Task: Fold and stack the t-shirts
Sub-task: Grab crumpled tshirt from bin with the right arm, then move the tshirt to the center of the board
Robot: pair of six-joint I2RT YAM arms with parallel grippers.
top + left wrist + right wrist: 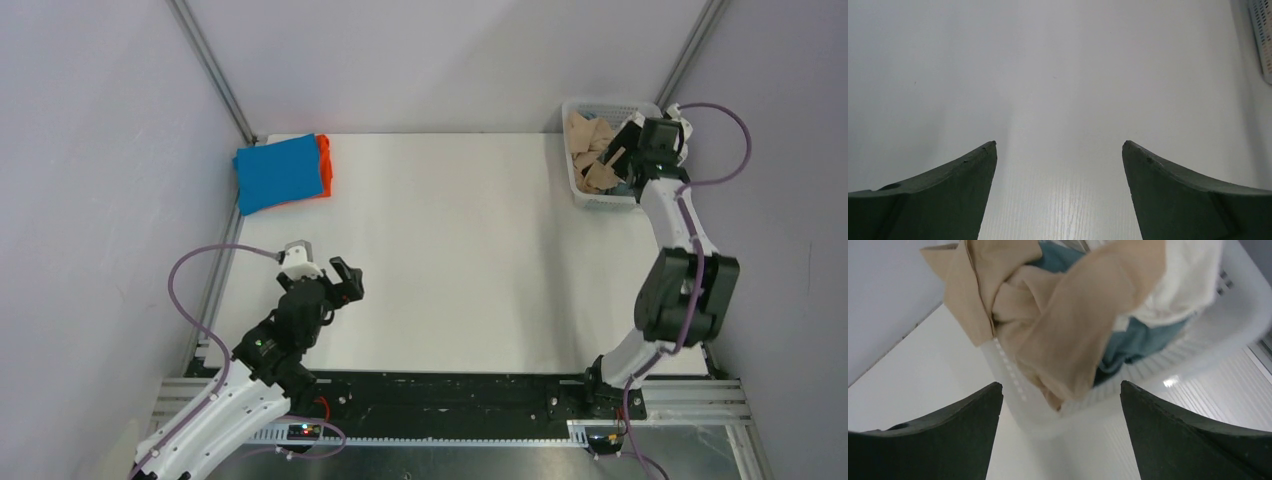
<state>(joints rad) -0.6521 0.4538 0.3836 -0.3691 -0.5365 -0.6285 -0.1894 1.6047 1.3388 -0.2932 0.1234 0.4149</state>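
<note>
A folded bright blue t-shirt (279, 172) lies on a folded orange t-shirt (323, 166) at the table's far left. A beige t-shirt (590, 140) is bunched in the white mesh basket (600, 200) at the far right. In the right wrist view the beige t-shirt (1063, 325) hangs over the basket rim (1208, 335), with a grey-blue t-shirt (1143, 340) and a white t-shirt (1188, 280) under it. My right gripper (622, 150) is open and empty over the basket, its jaws (1060, 390) just short of the beige cloth. My left gripper (347, 282) is open and empty over bare table.
The white table (450, 250) runs between the stack and the basket. Grey walls and metal frame posts (215, 70) close the back and sides. The basket's corner (1263, 40) shows at the left wrist view's right edge.
</note>
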